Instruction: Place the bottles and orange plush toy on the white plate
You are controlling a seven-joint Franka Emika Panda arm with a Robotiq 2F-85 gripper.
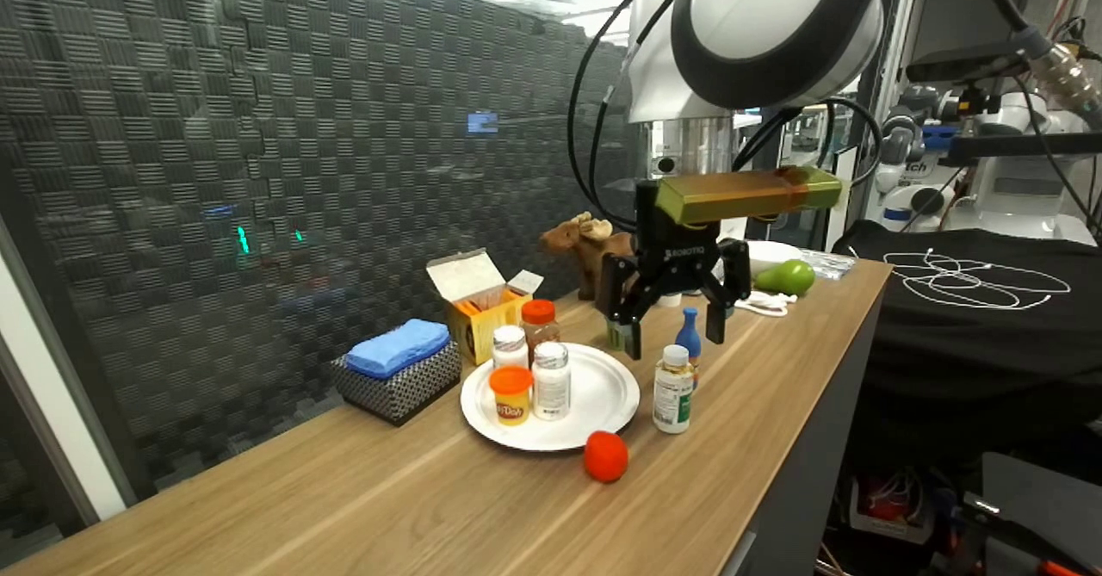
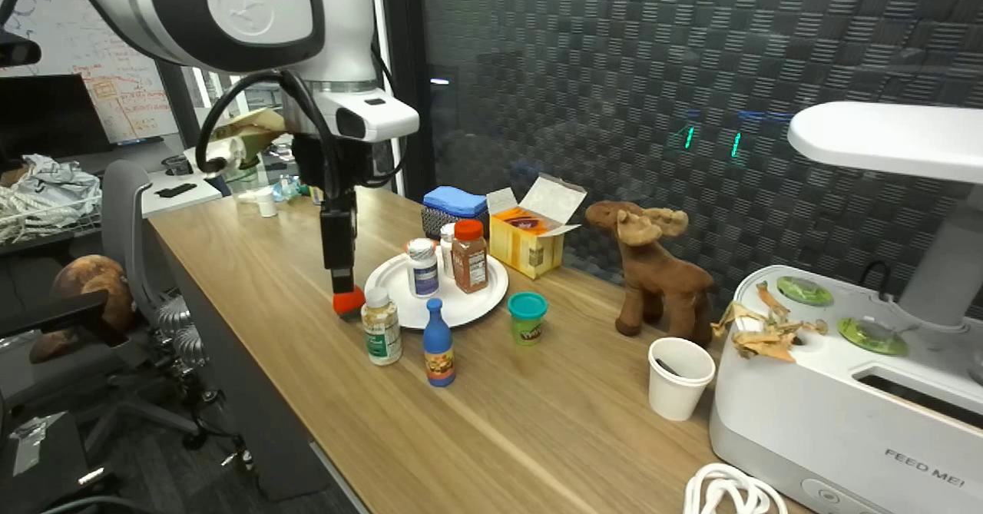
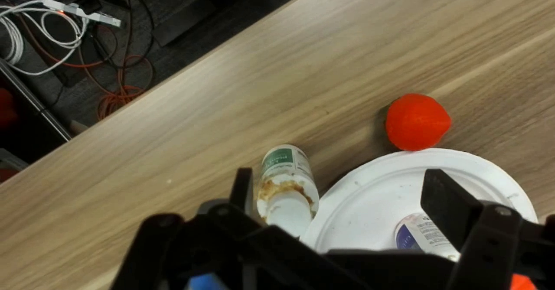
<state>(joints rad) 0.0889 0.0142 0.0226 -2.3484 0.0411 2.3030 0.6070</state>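
- Orange plush toy (image 1: 606,457) is on the desk (image 1: 413,507) right by the white plate (image 1: 604,391), not on it. Can't tell if they touch.
- Near it, the green-label bottle (image 1: 672,389), standing upright, also off the plate.
- Plate's holding an orange-lidded tub (image 1: 511,395), two white bottles (image 1: 551,382) and, toward the back, a red-capped bottle (image 1: 540,326). So the job's partly there, I'd say.
- Jaws hang in the air above the desk near the plate, spread wide, nothing between them. My read: it's at the reach-for-the-next-one step, probably the green-label bottle.
- For that they'd need to center over it, drop straddling it, pinch, then lift it onto the plate beside the others.
- Farther back: yellow carton (image 1: 482,332), flaps up. Not part of the job, I reckon.
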